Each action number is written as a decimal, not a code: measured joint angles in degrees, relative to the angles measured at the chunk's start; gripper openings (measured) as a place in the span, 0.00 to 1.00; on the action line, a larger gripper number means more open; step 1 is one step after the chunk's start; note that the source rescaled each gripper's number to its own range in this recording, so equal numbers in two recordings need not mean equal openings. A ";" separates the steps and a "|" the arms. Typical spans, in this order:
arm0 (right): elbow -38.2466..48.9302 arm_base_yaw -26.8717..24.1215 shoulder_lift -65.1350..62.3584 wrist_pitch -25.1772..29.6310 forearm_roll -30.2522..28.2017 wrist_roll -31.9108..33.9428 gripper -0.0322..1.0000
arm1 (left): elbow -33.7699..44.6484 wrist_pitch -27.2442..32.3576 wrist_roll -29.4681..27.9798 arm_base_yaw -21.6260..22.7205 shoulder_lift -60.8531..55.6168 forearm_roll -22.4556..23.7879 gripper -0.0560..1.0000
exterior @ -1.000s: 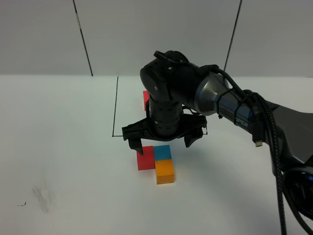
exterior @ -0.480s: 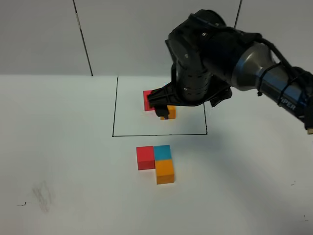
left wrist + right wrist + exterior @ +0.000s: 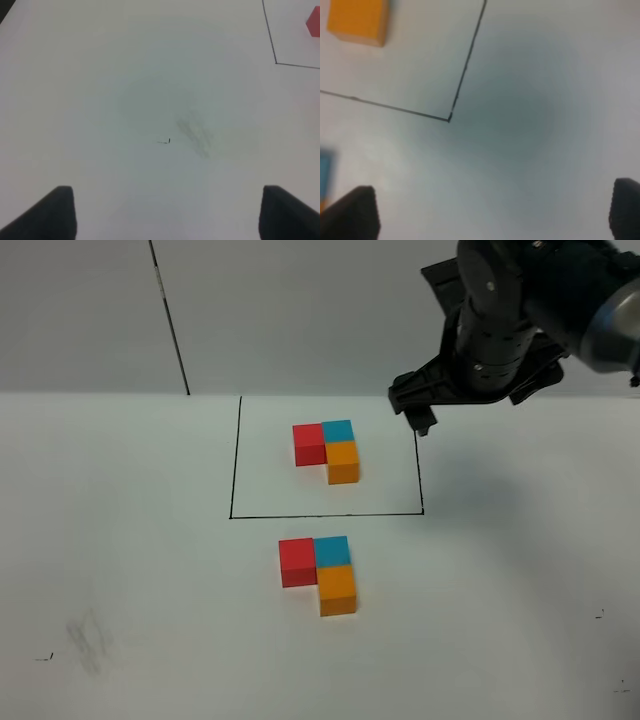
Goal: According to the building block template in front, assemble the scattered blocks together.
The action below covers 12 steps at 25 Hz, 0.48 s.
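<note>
The building block template [image 3: 328, 447] is an L of red, cyan-blue and orange cubes inside a thin black outline [image 3: 231, 460]. The scattered blocks lie just in front of the outline: red [image 3: 297, 562], cyan-blue [image 3: 332, 551] and orange [image 3: 338, 590], touching in the same L. My right gripper [image 3: 480, 400] is open and empty, raised at the back right beyond the outline's right side. Its wrist view shows the template's orange cube [image 3: 357, 20], an outline corner [image 3: 449, 119] and a sliver of cyan-blue cube [image 3: 325, 172]. My left gripper [image 3: 172, 215] is open and empty over bare table.
The white table [image 3: 120, 540] carries a grey smudge [image 3: 88, 638], which also shows in the left wrist view [image 3: 192, 131]. The left wrist view catches an outline corner [image 3: 276, 62] and a red cube's edge [image 3: 314, 22]. A grey wall stands behind.
My right gripper has lifted from just above the three joined blocks and swung up and back to the right. The template, which it hid, is now in full view.
</note>
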 joint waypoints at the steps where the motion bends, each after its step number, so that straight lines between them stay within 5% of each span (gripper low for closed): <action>1: 0.15 -0.78 -0.77 0.03 0.00 -0.95 0.86 | 0.00 0.00 0.00 0.00 0.00 0.00 0.95; 12: 16.01 -11.25 -17.49 0.03 -0.24 -3.88 0.80 | 0.00 0.00 0.00 0.00 0.00 0.00 0.95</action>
